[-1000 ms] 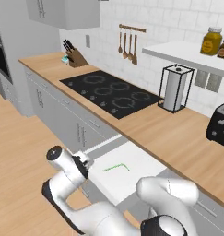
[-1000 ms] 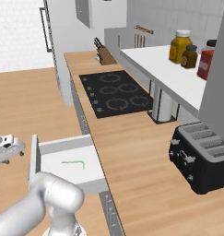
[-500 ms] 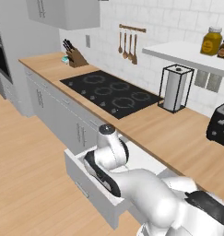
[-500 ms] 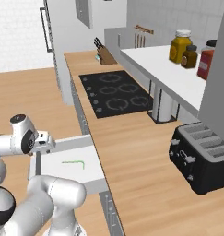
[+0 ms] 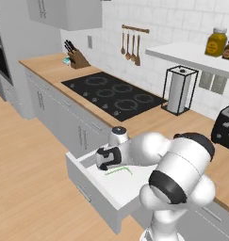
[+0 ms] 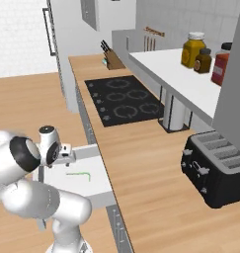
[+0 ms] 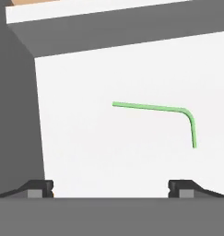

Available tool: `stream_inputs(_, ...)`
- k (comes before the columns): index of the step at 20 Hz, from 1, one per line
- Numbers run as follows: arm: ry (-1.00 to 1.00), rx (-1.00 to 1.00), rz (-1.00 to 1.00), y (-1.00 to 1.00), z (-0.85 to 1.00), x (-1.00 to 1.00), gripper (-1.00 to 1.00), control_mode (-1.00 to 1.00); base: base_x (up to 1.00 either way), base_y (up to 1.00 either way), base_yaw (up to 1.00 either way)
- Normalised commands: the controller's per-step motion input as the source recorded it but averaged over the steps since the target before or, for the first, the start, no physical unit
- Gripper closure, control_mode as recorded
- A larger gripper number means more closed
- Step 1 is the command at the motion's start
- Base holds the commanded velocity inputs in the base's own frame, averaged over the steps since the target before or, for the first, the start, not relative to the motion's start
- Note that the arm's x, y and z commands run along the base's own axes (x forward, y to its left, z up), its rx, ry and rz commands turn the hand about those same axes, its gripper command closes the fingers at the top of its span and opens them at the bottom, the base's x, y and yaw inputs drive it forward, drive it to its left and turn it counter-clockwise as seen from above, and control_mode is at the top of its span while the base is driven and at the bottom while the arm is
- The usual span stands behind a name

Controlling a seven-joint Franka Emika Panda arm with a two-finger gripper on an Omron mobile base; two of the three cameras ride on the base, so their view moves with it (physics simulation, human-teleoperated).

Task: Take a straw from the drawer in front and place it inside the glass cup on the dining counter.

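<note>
Green and thin, the straw [image 7: 155,109] lies flat on the white floor of the drawer [image 5: 94,188]. It is not quite straight: it has a long part and then a short bent end, like a hook. In the hand view it sits a bit above the two dark finger tips [image 7: 37,188], and nothing touches it. The drawer is pulled out from under the wood desk [image 6: 141,168], and its grey front with the slim bar handle faces the wood floor [image 5: 26,188]. The gripper [image 5: 105,159] hangs over the open drawer, near its back left corner in the left base view, with the straw [image 5: 118,170] just beside it. The jaws are spread wide apart and hold nothing. In the right base view the gripper [image 6: 67,154] is by the drawer's far edge, and the straw [image 6: 80,174] lies just in front of it on the white bottom. On the desk sits a black cooktop [image 5: 111,92]. Past it stand a paper towel holder [image 5: 180,89] and a dark toaster [image 6: 215,170]. A knife block [image 5: 74,57] stands far back by the tiled wall.
</note>
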Motion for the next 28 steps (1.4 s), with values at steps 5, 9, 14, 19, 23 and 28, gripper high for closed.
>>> stream_inputs(5, 0.28, 0.06, 0.00, 0.00, -0.78, 0.31, -1.00, -1.00, 0.00, 0.00, 0.00)
stream_inputs(9, 0.20, 0.10, 0.02, 0.16, -0.53, 0.03, -1.00, -1.00, 0.00, 0.00, 0.00)
stream_inputs(14, 0.14, 0.08, 0.02, 0.54, -0.36, 0.00, -1.00, -1.00, 0.00, 0.00, 0.00)
stream_inputs(19, 0.10, 0.03, 0.00, 0.76, -0.33, 0.00, -1.00, -1.00, 0.00, 0.00, 0.00)
stream_inputs(23, 0.05, 0.00, 0.01, 0.94, -0.19, -0.22, -1.00, -1.00, 0.00, 0.00, 0.00)
stream_inputs(28, -0.04, 0.00, 0.02, 0.93, 0.08, -0.79, -1.00, -1.00, 0.00, 0.00, 0.00)
